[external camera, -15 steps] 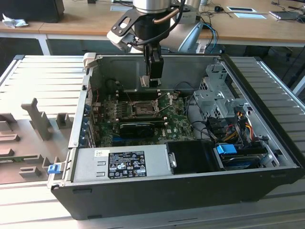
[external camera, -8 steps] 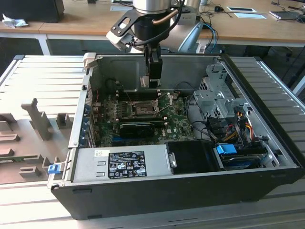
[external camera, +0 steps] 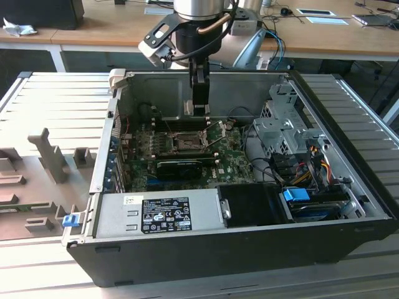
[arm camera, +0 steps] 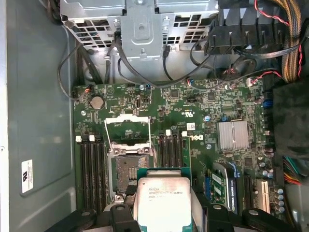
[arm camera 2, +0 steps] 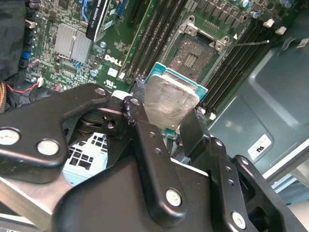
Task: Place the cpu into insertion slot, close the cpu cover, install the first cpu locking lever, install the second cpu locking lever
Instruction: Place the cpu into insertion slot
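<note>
- Wooden desks (external camera: pixel 324 38) line the room behind, and an open computer case (external camera: pixel 249 246) lies on a grey slatted desk (external camera: pixel 56 99).
- The arm (external camera: pixel 198 12) reaches down into the case over the motherboard (arm camera: pixel 203 104).
- Its jaws are clamped on the cpu (arm camera 2: pixel 171 99), gripping two opposite edges, metal top up.
- The cpu hangs clear of the empty socket (arm camera: pixel 129 173).
- The cpu cover (arm camera: pixel 128 129) stands swung open at the socket's edge.
</note>
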Tool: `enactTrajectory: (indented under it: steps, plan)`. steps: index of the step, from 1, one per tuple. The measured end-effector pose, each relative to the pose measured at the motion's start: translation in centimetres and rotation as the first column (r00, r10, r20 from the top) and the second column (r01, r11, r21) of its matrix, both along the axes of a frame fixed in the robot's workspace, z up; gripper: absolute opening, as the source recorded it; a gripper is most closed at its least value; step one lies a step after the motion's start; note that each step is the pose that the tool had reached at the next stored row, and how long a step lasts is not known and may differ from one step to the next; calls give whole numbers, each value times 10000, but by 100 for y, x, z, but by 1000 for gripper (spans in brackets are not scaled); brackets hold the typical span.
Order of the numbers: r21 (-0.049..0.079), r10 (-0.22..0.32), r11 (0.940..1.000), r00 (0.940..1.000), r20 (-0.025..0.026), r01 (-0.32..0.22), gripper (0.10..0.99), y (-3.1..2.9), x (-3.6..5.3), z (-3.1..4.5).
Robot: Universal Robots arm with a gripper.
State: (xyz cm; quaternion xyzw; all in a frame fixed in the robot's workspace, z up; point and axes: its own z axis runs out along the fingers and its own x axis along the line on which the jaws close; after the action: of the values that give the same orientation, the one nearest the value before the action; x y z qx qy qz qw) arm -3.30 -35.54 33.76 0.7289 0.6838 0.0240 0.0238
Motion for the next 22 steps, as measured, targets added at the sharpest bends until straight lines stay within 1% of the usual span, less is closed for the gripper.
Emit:
enactTrajectory:
  steps: [11, 22]
  plan:
    - [0, -9, 10000, 10000, 0, 9, 525, 0, 0, -37]
    - [0, -62, 10000, 10000, 0, 62, 525, 0, 0, -59]
